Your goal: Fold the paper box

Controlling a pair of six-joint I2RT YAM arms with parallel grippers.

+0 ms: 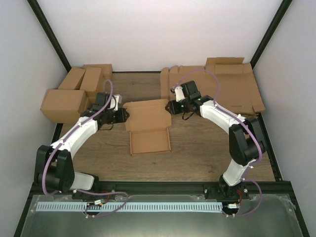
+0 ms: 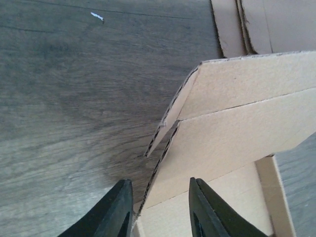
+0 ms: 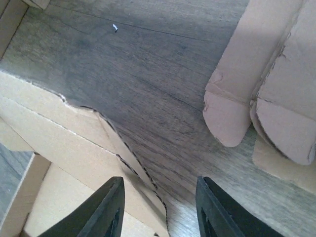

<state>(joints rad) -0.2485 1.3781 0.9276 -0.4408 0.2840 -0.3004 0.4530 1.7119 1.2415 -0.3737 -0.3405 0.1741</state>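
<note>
The paper box [image 1: 148, 127] is a brown die-cut cardboard piece, partly folded, in the middle of the table, with its back part raised. My left gripper [image 1: 124, 115] is open at the box's left rear corner; in the left wrist view [image 2: 160, 210] the raised cardboard wall [image 2: 237, 123] stands between the open fingers. My right gripper [image 1: 169, 107] is open at the box's right rear corner; in the right wrist view [image 3: 158, 210] the box's wall edge [image 3: 74, 143] lies between the open fingers.
Several finished brown boxes [image 1: 74, 94] stand at the back left. A pile of flat brown sheets [image 1: 222, 86] lies at the back right; its rounded flaps [image 3: 266, 94] show in the right wrist view. Black frame rails border the wooden table [image 1: 197, 153].
</note>
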